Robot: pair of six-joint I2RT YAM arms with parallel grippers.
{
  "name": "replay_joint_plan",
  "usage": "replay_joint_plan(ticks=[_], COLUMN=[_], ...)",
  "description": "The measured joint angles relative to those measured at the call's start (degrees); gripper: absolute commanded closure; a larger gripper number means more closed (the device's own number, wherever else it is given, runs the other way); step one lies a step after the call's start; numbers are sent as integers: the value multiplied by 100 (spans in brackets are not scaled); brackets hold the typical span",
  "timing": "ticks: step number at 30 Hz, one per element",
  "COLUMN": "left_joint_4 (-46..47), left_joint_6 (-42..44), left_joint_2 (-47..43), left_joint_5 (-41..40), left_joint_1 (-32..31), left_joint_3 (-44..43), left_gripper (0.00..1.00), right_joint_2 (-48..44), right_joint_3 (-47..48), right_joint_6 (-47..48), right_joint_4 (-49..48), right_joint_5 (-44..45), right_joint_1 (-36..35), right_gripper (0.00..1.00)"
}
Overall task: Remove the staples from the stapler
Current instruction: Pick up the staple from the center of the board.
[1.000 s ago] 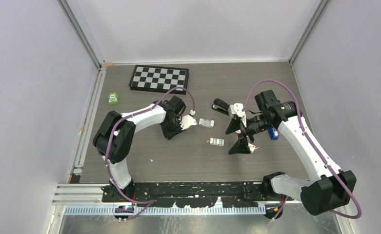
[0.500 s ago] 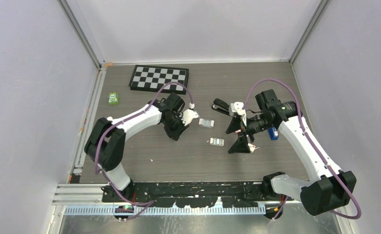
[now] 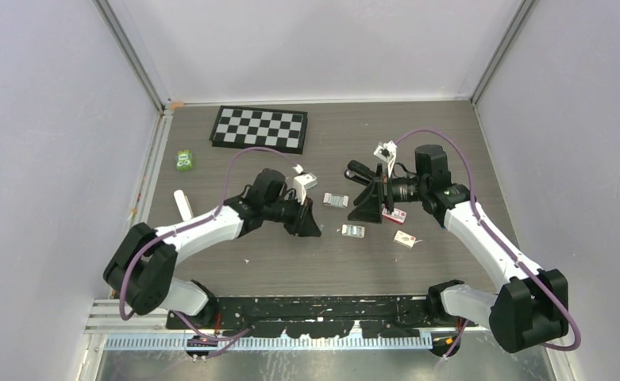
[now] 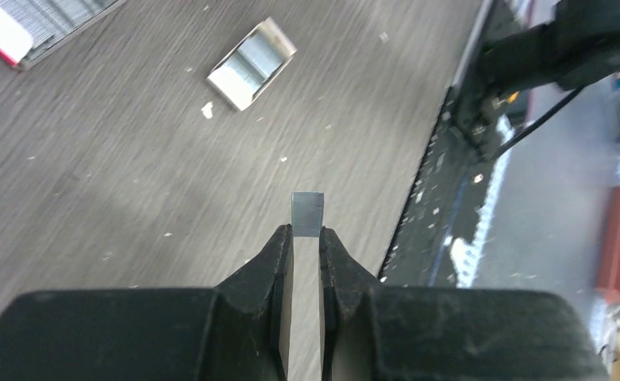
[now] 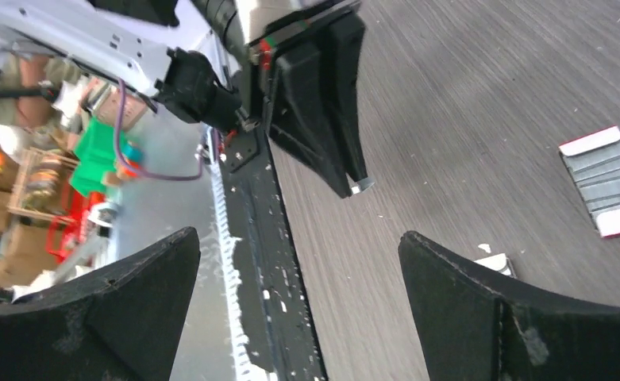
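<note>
The stapler (image 3: 357,171) lies mid-frame, just above the wide-spread right gripper (image 3: 372,203). The left gripper (image 4: 306,235) pinches a strip of staples (image 4: 307,213). Two small staple boxes (image 3: 335,199) lie between them.

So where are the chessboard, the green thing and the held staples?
chessboard (image 3: 259,127), top view, board's middle
green thing (image 3: 184,160), top view, its centre
staples (image 4: 307,214), left wrist view, end sticking out

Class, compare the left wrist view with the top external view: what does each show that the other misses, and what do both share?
Only the left wrist view shows the staple strip pinched in the left gripper. Only the top external view shows the checkerboard, the stapler and a green block. Both show the small staple tray on the table.
</note>
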State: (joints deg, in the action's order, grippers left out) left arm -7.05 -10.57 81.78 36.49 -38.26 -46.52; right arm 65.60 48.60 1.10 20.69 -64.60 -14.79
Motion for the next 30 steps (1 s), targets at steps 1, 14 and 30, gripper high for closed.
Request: replay_joint_plan(ticks=[1,14,30], left_joint_4=[448,4885,6983], left_joint_6=[-352,-3279,-4570], left_joint_2=[-122,-793,-782], left_joint_5=[59,173,157], left_joint_1=[-15,-402,-402], left_joint_3=[247,1366,1698], left_gripper=[99,99,99], right_joint_2=[0,0,-98], right_joint_3=[-153,-660,-595], right_joint_6=[-540,-4190,-4804], right_joint_4=[-487,-3842,-4190], right_joint_5=[0,15,-278], right_joint_1=[2,-22,-466], right_gripper=[1,12,28])
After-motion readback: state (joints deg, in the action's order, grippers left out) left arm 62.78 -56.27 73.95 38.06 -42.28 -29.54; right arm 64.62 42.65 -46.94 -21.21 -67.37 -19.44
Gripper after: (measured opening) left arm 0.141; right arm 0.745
